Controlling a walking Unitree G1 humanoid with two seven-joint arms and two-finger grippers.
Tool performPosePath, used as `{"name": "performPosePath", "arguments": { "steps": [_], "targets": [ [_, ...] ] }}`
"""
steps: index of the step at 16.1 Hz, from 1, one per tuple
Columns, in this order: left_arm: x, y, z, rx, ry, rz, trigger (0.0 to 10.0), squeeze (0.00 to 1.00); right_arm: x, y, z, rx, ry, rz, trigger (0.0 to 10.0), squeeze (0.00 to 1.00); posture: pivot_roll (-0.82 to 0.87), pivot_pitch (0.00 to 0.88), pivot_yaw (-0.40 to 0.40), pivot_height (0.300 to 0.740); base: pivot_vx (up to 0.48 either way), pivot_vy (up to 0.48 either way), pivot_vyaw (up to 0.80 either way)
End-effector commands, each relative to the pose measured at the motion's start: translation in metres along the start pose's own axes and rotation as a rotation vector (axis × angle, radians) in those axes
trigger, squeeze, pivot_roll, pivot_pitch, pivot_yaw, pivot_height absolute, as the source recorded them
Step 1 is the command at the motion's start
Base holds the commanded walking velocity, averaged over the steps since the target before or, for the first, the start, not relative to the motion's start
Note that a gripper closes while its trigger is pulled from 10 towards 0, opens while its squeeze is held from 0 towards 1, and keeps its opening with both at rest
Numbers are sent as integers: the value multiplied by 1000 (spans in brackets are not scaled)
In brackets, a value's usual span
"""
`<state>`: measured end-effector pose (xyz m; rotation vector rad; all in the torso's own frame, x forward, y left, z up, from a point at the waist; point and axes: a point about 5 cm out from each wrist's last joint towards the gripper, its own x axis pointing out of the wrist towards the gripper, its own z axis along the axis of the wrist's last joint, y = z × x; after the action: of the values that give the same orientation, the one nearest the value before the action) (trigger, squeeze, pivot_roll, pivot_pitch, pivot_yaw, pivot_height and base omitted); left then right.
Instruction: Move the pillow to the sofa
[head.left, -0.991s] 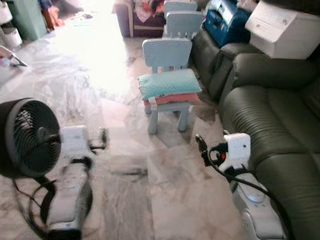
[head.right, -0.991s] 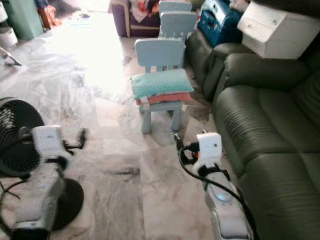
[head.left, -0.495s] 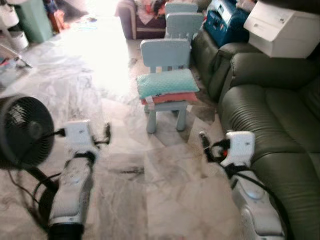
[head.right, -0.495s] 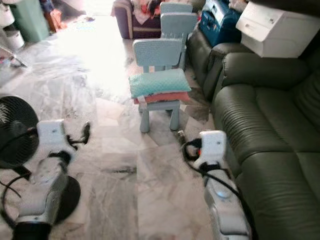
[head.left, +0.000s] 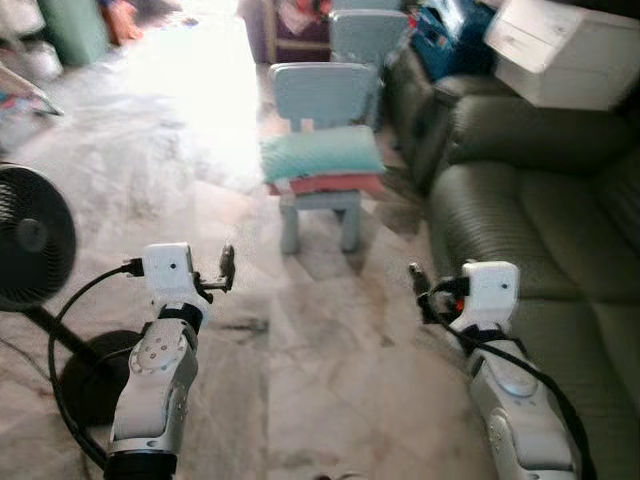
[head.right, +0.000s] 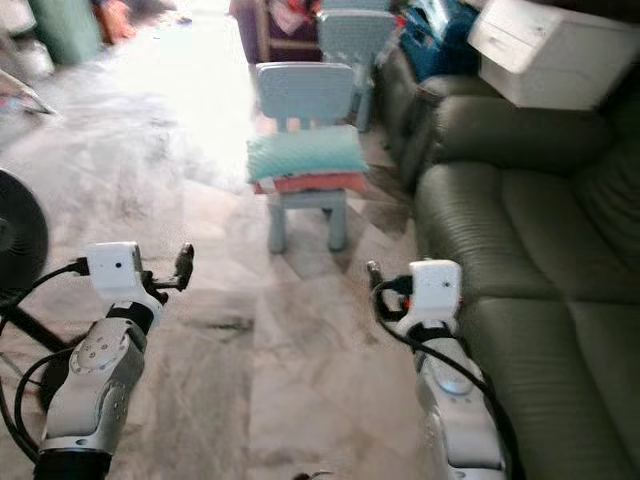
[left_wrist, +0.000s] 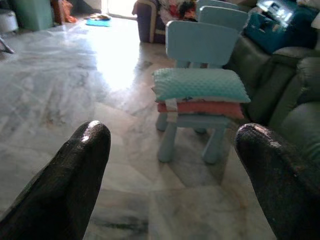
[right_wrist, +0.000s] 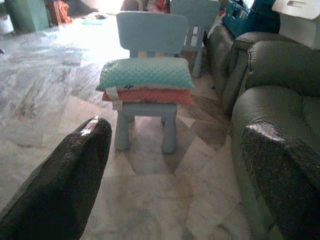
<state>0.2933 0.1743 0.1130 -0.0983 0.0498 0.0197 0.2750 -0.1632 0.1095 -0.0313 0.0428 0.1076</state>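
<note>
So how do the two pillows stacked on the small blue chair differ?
The teal pillow lies on top and looks thicker, with a dotted texture; the coral pillow sits beneath it, flatter and partly covered. Both lie flat on the chair seat, untouched by either gripper.

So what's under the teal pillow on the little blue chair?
A flatter coral-pink cushion lies directly under the teal pillow, with a pale strap hanging at one end. The blue chair seat beneath is mostly covered.

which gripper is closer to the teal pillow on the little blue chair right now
Neither by much. The teal pillow lies ahead, between the two. The left gripper hangs short of it to its left, the right gripper short of it to its right beside the sofa.
</note>
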Motion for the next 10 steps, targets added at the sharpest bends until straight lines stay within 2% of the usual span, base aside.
{"name": "performPosePath", "arguments": {
  "steps": [1,2,6,10],
  "targets": [
    [0,2,3,2,-12,10,10000,0,-1,1,2,-17,-11,8,10000,0,-76,95,-67,740,0,0,0],
    [0,4,2,-9,-12,19,10000,0,-1,1,2,-62,-11,7,10000,0,-77,92,-68,740,0,0,0],
    [-1,4,2,-6,-13,25,10000,0,-2,1,2,-58,-5,31,10000,0,-77,88,-67,740,0,0,0],
    [0,6,0,-45,3,37,10000,0,-3,1,3,-60,-10,40,10000,0,-79,87,-69,740,0,-460,0]
  ]
}}
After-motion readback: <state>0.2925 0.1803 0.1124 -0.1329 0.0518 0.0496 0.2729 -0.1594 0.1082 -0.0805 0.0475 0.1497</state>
